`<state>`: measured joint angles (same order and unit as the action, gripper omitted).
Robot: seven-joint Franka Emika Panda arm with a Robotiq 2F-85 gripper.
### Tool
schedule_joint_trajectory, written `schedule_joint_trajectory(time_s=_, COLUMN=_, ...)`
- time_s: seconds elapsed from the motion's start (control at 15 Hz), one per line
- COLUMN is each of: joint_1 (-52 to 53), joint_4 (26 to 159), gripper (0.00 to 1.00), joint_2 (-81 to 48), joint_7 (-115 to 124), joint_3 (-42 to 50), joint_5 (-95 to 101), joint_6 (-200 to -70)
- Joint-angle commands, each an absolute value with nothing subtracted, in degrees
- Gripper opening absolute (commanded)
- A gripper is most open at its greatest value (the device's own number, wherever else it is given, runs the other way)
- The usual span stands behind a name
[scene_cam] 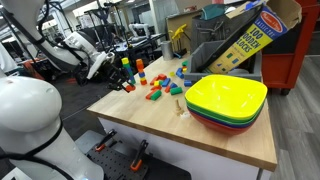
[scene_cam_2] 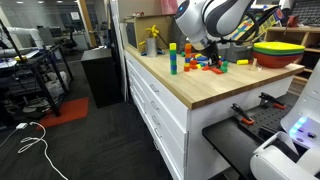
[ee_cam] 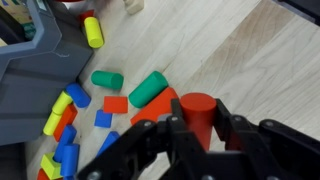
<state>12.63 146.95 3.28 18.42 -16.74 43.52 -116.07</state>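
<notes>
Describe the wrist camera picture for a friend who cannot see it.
A black gripper at the bottom of the wrist view is closed on a red cylinder over a light wooden tabletop. Beyond it lie scattered toy blocks, among them a green cylinder, a yellow cylinder and a flat red square.

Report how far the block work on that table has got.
Looks done so far: a short tower of blocks stands upright on the table. In hand: the claw is shut on a red cylinder. Left: many loose blocks lie scattered on the wood, among them a green cylinder, a yellow cylinder and a red square.
</notes>
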Motion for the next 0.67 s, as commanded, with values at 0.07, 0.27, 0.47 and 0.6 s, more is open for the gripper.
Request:
schedule_joint_trajectory(time_s=0.07, joint_1=13.17, joint_4=145.32, gripper=0.09, joint_2=2.08, joint_7=18.93, joint_3=-15.98, joint_5=42.69, joint_6=-116.14)
schedule_joint_trajectory(time_s=0.27, joint_1=14.26, joint_4=145.54, gripper=0.09, joint_2=2.61, joint_7=18.04, joint_3=-16.55, joint_5=29.51, joint_6=-119.50)
schedule_joint_trajectory(time_s=0.47, joint_1=14.42, joint_4=145.53, gripper=0.09, joint_2=4.30, joint_7=15.34, joint_3=-16.03, joint_5=16.71, joint_6=-120.82)
schedule_joint_trajectory(time_s=0.6, joint_1=14.10, joint_4=145.16, gripper=0.09, joint_2=5.57, joint_7=12.94, joint_3=-15.22, joint_5=8.78, joint_6=-120.22)
